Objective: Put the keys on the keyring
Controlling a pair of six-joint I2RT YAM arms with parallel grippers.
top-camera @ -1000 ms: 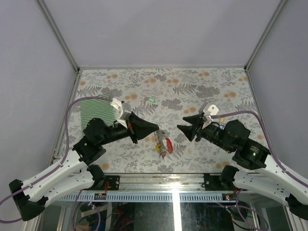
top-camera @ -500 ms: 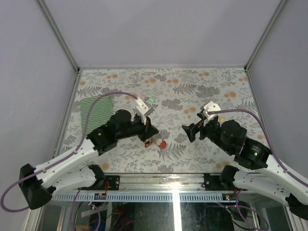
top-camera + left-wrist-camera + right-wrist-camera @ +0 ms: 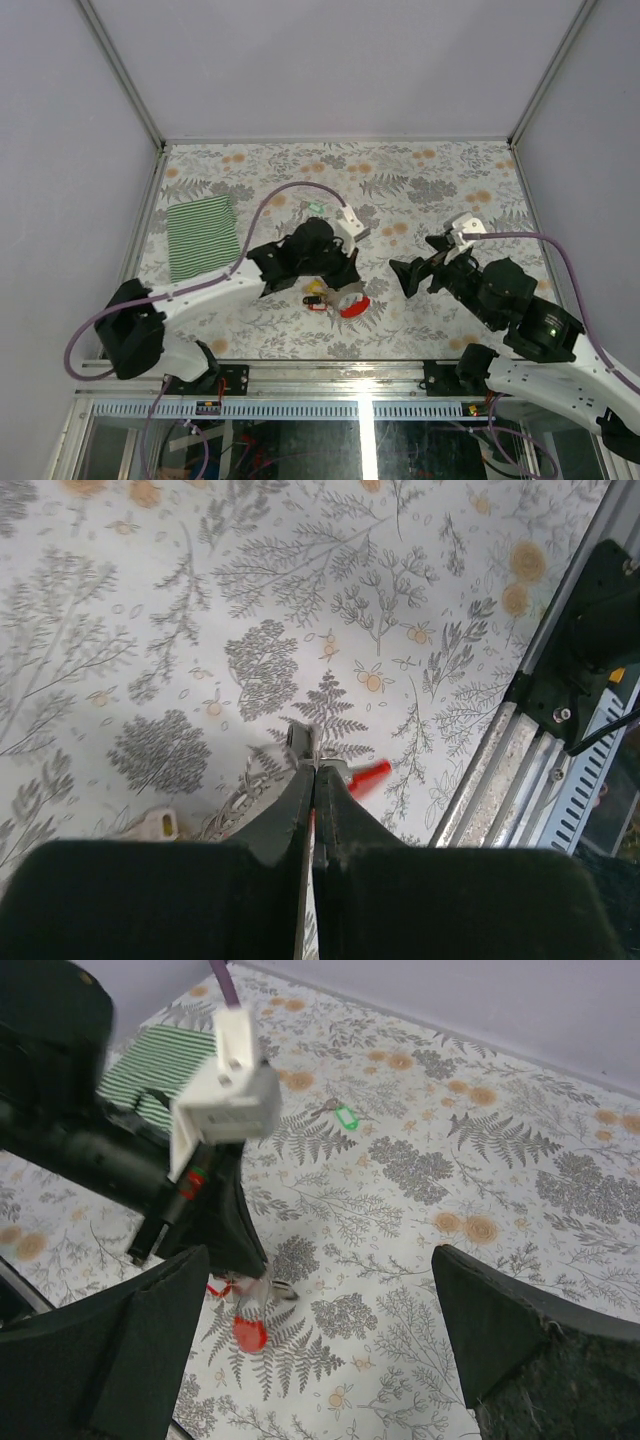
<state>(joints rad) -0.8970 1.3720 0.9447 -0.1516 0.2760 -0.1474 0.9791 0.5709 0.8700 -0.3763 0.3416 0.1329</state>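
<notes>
My left gripper (image 3: 347, 290) is shut on the grey metal strip (image 3: 303, 742) of the keyring, low over the table's near middle. The keyring's red loop (image 3: 352, 307) hangs beside its jaws and is blurred in the left wrist view (image 3: 368, 775); it also shows in the right wrist view (image 3: 248, 1334). A yellow key (image 3: 155, 823) and a red key (image 3: 314, 298) lie close together just left of the jaws. A green key (image 3: 316, 208) lies apart, further back, and shows in the right wrist view (image 3: 346, 1117). My right gripper (image 3: 402, 275) is open and empty, to the right of the keyring.
A green striped cloth (image 3: 200, 238) lies flat at the left of the floral table. The metal front rail (image 3: 560, 770) runs close to the keyring on the near side. Grey walls enclose the table on three sides.
My left arm has reached to the right and turned its wrist, carrying the keyring with it. My right gripper has drawn back slightly to the right.
</notes>
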